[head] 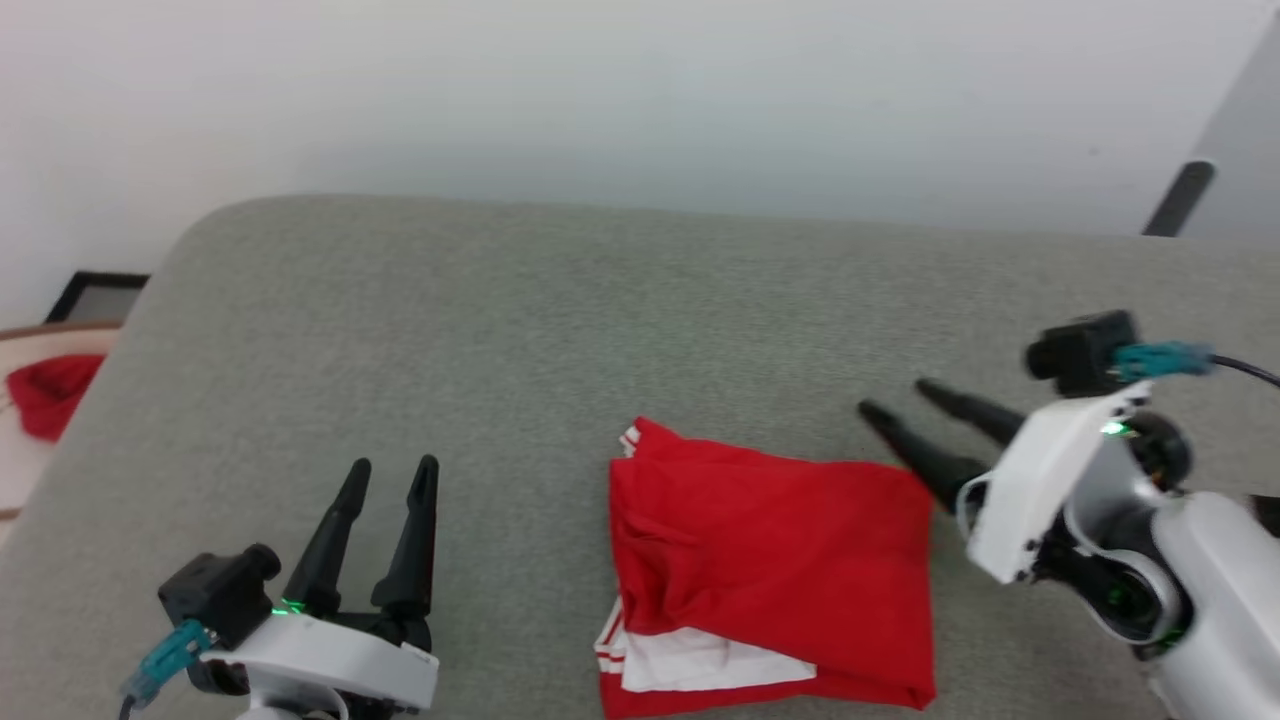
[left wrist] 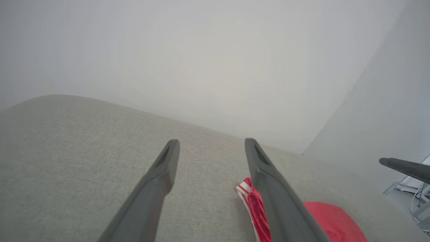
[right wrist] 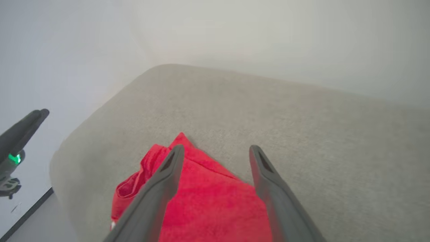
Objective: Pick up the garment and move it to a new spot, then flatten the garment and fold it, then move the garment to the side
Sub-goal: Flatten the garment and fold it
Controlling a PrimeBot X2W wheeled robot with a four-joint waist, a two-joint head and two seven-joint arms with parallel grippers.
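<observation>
- Judging by its tidy red rectangle, your garment is already folded, lying near the front of the grey padded surface.
- Your left claw and right claw gape wide, both empty.
- Only the move aside seems left.

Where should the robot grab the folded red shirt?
Probably the garment by its right edge, from the robot's right: the layers look folded together there, while the left edge shows loose sleeve layers. The open right gripper is beside it.
</observation>
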